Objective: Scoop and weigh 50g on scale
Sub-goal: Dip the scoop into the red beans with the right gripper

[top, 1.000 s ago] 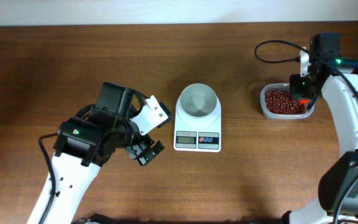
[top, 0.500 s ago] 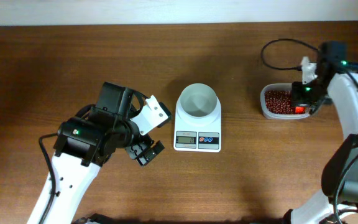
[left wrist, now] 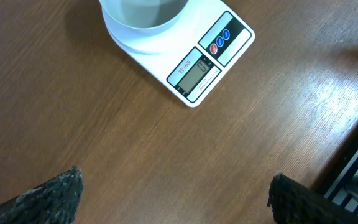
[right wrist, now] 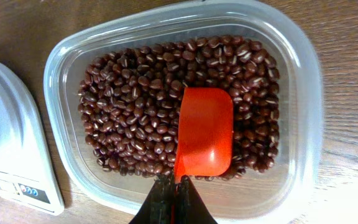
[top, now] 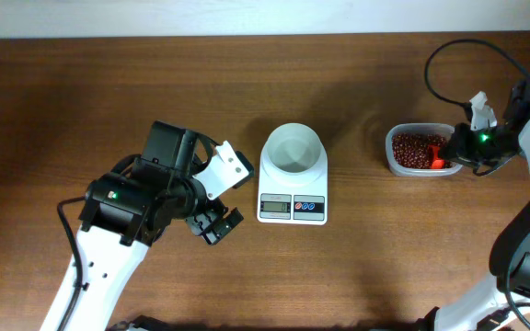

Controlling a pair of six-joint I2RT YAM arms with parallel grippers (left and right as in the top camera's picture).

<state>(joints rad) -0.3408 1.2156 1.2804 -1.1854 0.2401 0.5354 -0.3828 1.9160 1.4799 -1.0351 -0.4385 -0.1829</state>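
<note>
Brown wooden tabletop [top: 109, 92] lies under my arms. My right gripper [right wrist: 174, 190] pinches tight the handle of a red plastic scoop [right wrist: 205, 134], which rests on red-brown beans [right wrist: 129, 112] in a clear plastic tub [right wrist: 304, 124] right of the small white digital scale [top: 293, 175]. My left gripper [top: 221, 195] gapes wide, just left of the scale.

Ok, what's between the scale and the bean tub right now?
Only bare wooden tabletop separates the scale from the tub; the overhead view shows it.
</note>
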